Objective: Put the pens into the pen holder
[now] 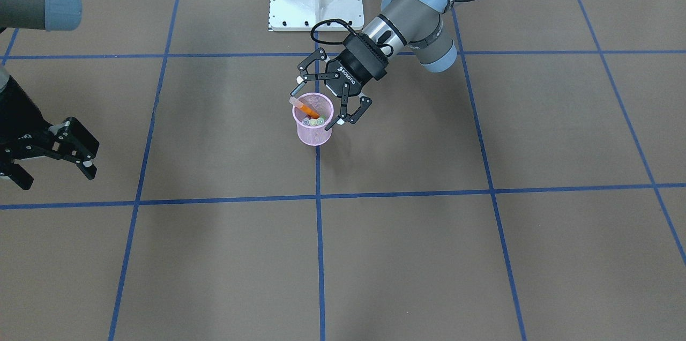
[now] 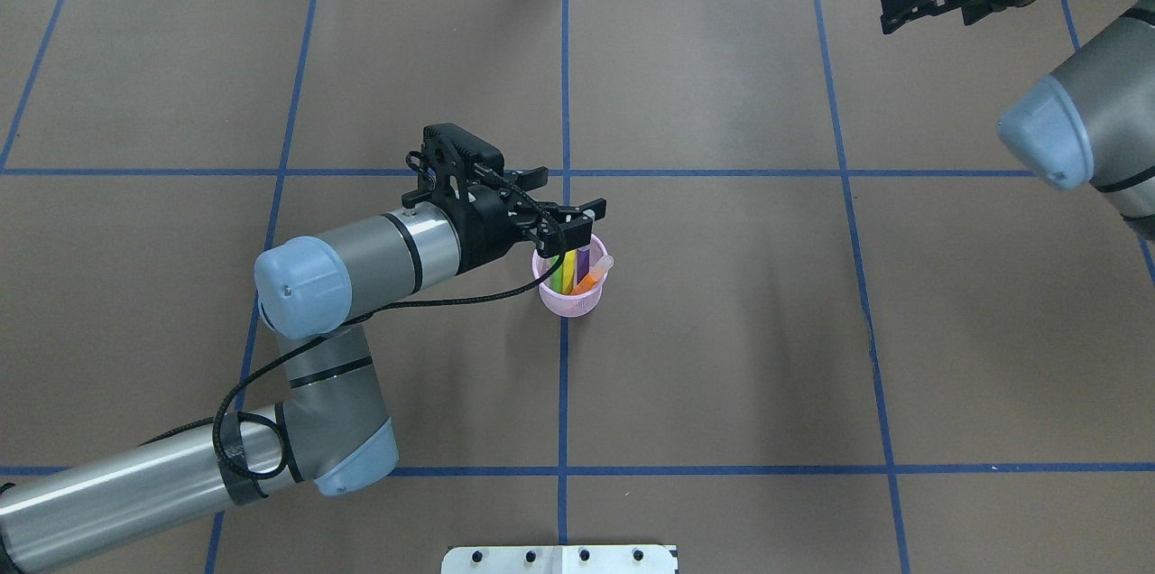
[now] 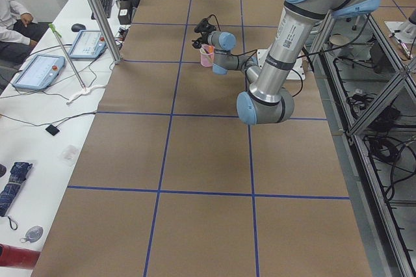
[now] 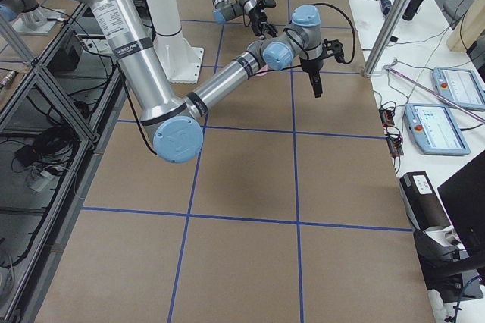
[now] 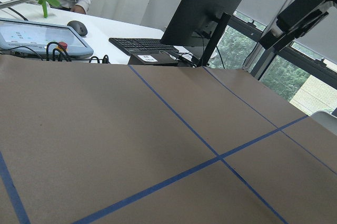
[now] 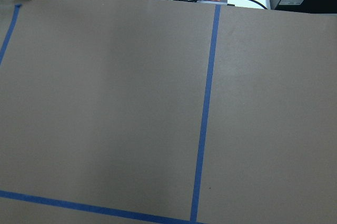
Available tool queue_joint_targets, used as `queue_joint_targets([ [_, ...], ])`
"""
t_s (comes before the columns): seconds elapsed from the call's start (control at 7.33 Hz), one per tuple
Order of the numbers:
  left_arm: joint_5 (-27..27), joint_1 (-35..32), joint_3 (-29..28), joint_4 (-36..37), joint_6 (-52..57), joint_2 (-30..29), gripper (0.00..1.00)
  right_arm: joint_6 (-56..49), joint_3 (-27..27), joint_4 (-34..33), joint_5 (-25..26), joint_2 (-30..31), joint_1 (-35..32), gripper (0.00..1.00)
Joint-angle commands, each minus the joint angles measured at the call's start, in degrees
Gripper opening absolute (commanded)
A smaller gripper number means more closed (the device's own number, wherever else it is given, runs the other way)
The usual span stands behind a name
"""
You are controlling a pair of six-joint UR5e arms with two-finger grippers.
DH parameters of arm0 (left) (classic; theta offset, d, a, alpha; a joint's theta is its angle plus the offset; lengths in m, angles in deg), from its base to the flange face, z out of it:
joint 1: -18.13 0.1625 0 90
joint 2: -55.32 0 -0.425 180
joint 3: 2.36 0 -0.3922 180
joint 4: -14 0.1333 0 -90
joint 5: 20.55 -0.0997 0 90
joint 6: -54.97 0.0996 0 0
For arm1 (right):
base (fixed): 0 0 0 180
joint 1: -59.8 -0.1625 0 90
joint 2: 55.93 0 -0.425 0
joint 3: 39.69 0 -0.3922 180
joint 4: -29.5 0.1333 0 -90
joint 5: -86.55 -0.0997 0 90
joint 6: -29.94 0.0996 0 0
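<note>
Left gripper [image 1: 326,106] hangs at the holder [image 1: 314,134] with its jaws spread wide, one finger to each side of the rim and nothing between them. The holder stands upright at mid-table on a blue line. All four pens are inside it: purple [image 2: 584,260], yellow and green [image 2: 558,271] near upright, orange [image 1: 309,110] leaning, with its pale cap above the rim close to one finger. Contact between finger and cap cannot be confirmed.

Hazards on withdrawal:
- A sideways exit can catch the orange cap and flick the pen out.
- A finger dragging on the rim can tip the light mesh holder and spill all four pens.
- Closing the jaws here can pinch the rim.

Retract straight up. Right gripper [image 1: 53,172] is spread too, well apart at the table edge, and poses no risk.
</note>
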Motion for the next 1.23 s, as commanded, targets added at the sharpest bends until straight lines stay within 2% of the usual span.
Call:
queue_joint_targets([
  [0.0, 8.37, -5.17, 2.29, 11.09, 0.34, 2.16, 0.99, -7.86, 1.94, -0.16, -5.68, 1.94, -5.43, 1.00],
  [0.27, 21.96, -15.33, 6.85, 25.05, 0.60, 4.88, 0.99, -18.14, 4.57, -0.25, -10.00, 5.89, -12.11, 1.00],
  [0.41, 29.34, -19.83, 9.05, 30.95, 6.26, 6.90, 0.99, -22.98, 7.11, -0.25, -10.89, 7.48, -14.67, 1.00],
  [0.68, 38.16, -28.18, 14.59, 45.52, 18.92, 13.31, 0.99, -30.04, 9.33, -0.16, -10.90, 12.38, -18.54, 1.00],
  [0.95, 48.01, -40.29, 14.97, 56.88, 36.37, 17.10, 0.99, -39.86, 11.52, -0.42, -11.07, 17.40, -22.58, 1.00],
  [1.09, 50.23, -45.66, 14.88, 63.20, 46.30, 18.94, 0.99, -42.34, 12.57, -0.34, -11.08, 19.69, -24.34, 1.00],
])
